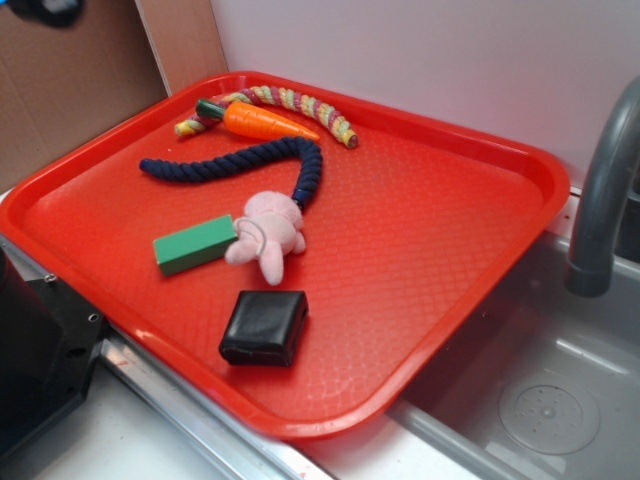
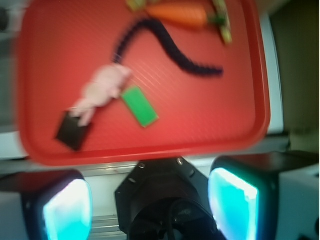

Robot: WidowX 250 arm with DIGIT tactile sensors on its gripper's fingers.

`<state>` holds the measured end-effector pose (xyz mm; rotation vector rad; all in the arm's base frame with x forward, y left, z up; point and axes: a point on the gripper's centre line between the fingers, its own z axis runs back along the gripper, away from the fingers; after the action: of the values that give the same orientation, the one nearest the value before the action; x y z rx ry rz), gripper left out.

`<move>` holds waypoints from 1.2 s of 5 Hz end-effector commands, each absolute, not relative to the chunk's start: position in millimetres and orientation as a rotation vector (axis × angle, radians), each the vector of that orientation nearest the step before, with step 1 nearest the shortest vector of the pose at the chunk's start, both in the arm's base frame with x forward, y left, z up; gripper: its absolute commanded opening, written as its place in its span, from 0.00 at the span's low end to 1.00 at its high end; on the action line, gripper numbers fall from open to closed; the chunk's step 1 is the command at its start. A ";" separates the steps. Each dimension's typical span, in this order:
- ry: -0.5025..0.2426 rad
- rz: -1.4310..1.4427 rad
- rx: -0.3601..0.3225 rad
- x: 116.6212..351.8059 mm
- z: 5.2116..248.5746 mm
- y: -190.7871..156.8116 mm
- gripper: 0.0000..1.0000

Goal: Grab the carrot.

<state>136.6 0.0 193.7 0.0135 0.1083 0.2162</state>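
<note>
1. I see the carrot (image 1: 268, 121) at about 11 o'clock on the red tray (image 1: 440, 250), near its far rim. It lies flat, with its dark green stub pointing left.
2. In the wrist view my gripper (image 2: 150, 200) hangs above and short of the tray's near edge, well apart from the carrot (image 2: 178, 15). Its two glowing teal finger pads (image 2: 67, 210) stand wide apart, holding nothing.
3. Main risk, as I judge it: the striped braided rope (image 1: 300, 103) touches the carrot's far side, so closing there could pinch rope too, or drag it along.
4. The carrot is a glossy, hard-looking tapered cone; I expect it could squirt out of a grip near the thin tip.
5. The navy rope (image 1: 230, 165) curves just on the near side, at about 10 o'clock, and could snag a low approach.
6. The pink plush toy (image 1: 268, 232), green block (image 1: 195, 243) and black square pad (image 1: 264, 326) sit toward 7 o'clock, out of the way.
7. The wrist picture is blurred, so I cannot judge alignment finely.
</note>
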 end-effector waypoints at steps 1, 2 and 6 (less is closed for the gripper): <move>-0.085 0.537 0.006 187.6 169.6 37.2 1.00; -0.168 0.648 0.049 207.3 154.7 59.2 1.00; -0.257 0.714 0.026 205.9 178.1 69.0 1.00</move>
<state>203.5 62.6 162.0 0.0336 -0.2152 0.7229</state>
